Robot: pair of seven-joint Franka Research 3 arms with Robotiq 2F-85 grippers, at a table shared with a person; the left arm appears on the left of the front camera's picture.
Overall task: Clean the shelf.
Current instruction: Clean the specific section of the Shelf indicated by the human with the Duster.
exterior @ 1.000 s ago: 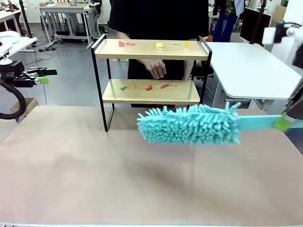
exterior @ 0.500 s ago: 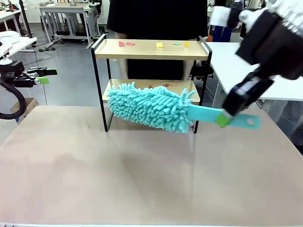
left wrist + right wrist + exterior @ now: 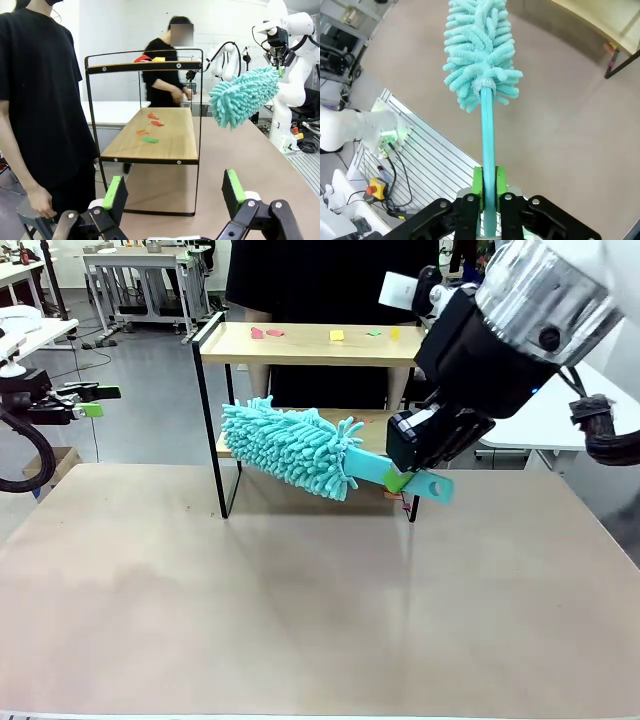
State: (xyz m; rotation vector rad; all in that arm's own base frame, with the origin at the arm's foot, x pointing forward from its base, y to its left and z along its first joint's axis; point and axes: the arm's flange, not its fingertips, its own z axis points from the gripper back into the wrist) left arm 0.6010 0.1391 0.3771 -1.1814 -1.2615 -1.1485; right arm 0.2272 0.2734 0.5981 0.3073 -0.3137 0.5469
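The shelf (image 3: 300, 345) stands at the table's far side, with small coloured scraps (image 3: 337, 335) on its top board and more scraps (image 3: 149, 140) on the lower board. My right gripper (image 3: 398, 480) is shut on the handle of a fluffy teal duster (image 3: 285, 448). The duster's head hangs tilted in front of the left half of the lower board; whether it touches the board I cannot tell. The right wrist view looks down the handle, held by the right gripper (image 3: 488, 187), to the duster head (image 3: 477, 55). My left gripper (image 3: 98, 401) waits open off the table's left side, its fingers (image 3: 116, 192) spread wide and facing the shelf's end (image 3: 150, 145).
A person in black (image 3: 330, 280) stands right behind the shelf. A white table (image 3: 530, 380) lies at the back right. The brown table (image 3: 300, 610) in front of the shelf is bare. The right arm's bulk (image 3: 520, 330) hangs over the shelf's right end.
My right arm has swung the duster left and in toward the shelf, bringing its head before the lower board's left half. The person's hand behind the shelf has withdrawn. The left arm stayed put.
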